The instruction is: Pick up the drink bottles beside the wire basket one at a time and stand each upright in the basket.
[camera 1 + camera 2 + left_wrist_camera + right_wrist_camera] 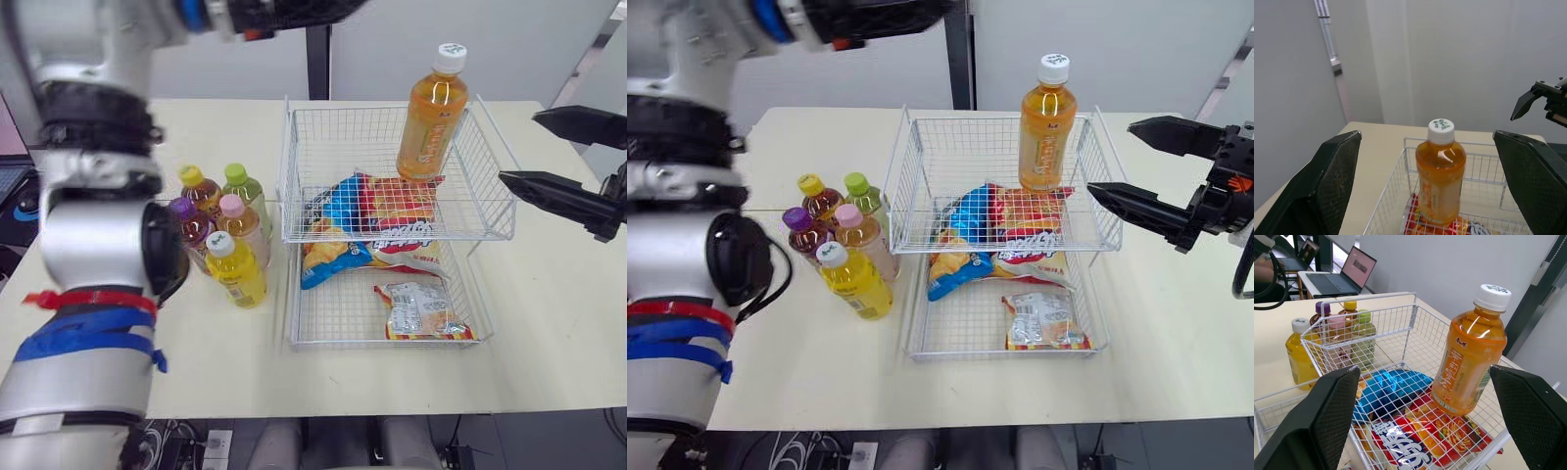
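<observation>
Right gripper point(1112, 159), cream table point(1176, 323), grey wall point(1136, 49)

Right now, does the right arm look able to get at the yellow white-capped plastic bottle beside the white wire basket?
Probably not directly. The right gripper, open, sits across the white wire basket from the yellow white-capped bottle; the basket's raised walls lie between them.

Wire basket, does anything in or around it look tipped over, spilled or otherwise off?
Nothing stands out. The orange bottle stands upright in the wire basket, the five bottles beside it are all upright with caps on, and the snack bags lie inside the basket with no spill visible.
</observation>
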Available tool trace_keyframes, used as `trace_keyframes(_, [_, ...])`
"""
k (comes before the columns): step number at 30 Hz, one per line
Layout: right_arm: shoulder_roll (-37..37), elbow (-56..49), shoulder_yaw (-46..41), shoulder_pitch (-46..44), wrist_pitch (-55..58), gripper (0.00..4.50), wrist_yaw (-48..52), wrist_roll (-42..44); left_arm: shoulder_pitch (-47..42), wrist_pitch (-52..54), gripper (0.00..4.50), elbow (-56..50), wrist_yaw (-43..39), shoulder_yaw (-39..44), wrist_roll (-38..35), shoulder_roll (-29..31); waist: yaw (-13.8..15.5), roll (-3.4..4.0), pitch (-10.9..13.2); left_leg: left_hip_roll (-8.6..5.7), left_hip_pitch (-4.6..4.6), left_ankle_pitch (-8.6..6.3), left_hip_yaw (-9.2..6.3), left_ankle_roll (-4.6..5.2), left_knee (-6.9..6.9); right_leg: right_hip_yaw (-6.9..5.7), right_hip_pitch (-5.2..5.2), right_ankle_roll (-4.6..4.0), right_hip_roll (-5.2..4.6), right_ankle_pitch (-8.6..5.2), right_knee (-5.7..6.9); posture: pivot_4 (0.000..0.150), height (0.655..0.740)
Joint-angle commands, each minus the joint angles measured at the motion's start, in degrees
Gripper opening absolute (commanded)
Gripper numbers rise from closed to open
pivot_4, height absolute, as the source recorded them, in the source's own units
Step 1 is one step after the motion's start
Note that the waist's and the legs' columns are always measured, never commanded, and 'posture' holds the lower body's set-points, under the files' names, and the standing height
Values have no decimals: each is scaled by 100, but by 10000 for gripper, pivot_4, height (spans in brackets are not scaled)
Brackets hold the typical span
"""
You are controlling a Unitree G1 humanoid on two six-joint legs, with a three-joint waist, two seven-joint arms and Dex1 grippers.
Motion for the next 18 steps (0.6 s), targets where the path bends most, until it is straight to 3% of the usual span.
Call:
trace_keyframes(1, [-159,61,19,-164,-211,45000,269,14,543,722,44782,-1387,116,462,-515,718,-3,1,-1,1,2,0,1,0,-1,2,0,0,0,0,0,1500,7400])
trace_keyframes(7, [-205,386,664,-644,-416,45000,782,-110,2048,1343,44782,-2646,881,1277,-696,1896,15,2,-2,2,19,0,1,0,4,5,13,-2,1,1,4,1500,7400])
trace_keyframes(12, [-21,724,1461,-1225,-689,45000,1339,-385,3843,1480,44782,-3342,1251,2442,-715,2598,14,2,-2,6,47,-1,18,1,-4,25,27,-2,2,1,3,1500,7400])
trace_keyframes(15, [125,897,1767,-1475,-780,45000,1576,-518,5032,1444,44782,-3662,1367,3210,-635,2720,19,0,-3,9,46,-1,20,1,-3,27,25,-3,4,1,2,1500,7400])
trace_keyframes(18, [302,1039,1999,-1664,-849,45000,1728,-646,6123,1400,44782,-4055,1639,4015,-585,2452,23,0,-4,9,51,-1,19,1,-6,44,22,-3,3,1,2,1500,7400])
